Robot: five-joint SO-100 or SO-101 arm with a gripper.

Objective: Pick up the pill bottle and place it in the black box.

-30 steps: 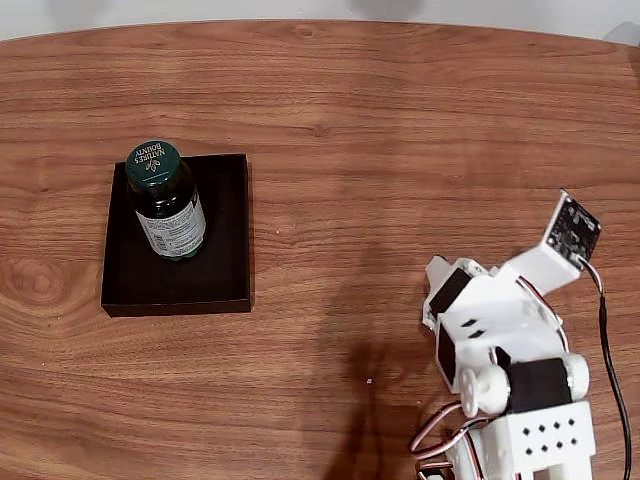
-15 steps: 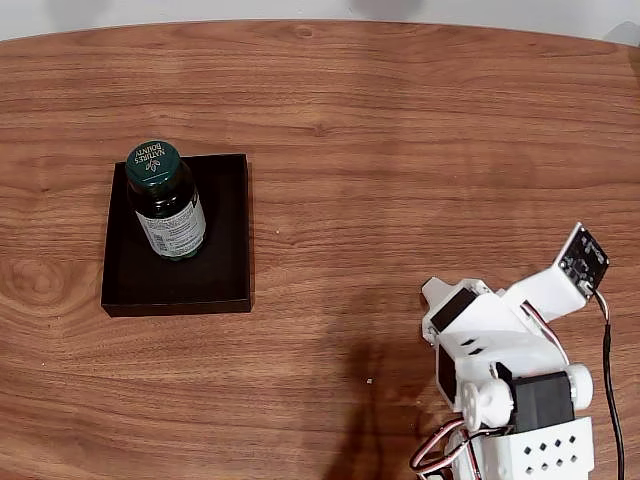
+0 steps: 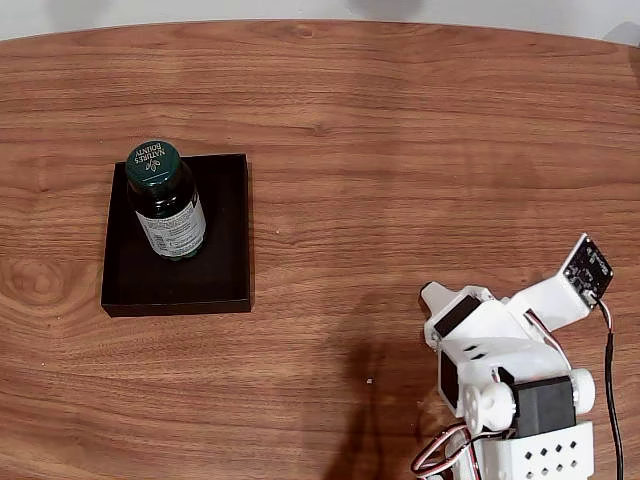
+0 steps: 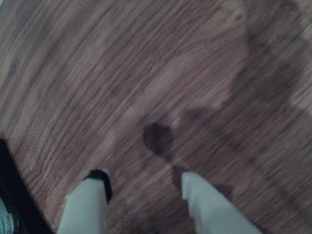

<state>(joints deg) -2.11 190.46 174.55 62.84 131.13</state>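
Both fingers (image 4: 87, 207) of the gripper (image 4: 144, 187) stand apart in the wrist view, with bare wood showing in the gap between them — they hold nothing. One finger carries a dark tip, the other is plain white, and the picture is blurred, so finer detail of the pads cannot be made out. In the fixed view the arm (image 3: 500, 370) sits folded low near the bottom right corner of the wooden table (image 3: 400, 130), well apart from the task's things. The pill bottle (image 3: 165, 200) stands upright inside the black box (image 3: 225, 250), toward its upper left part as that view shows it, green cap up and white label facing the camera. A sliver of the box's dark wall and a bit of the label also show at the bottom left edge of the wrist view. Judged from how things lie, the placing looks done — the bottle rests in the tray and the gripper is free of it. What remains, if anything, seems to be no more than the arm settling at its rest pose.
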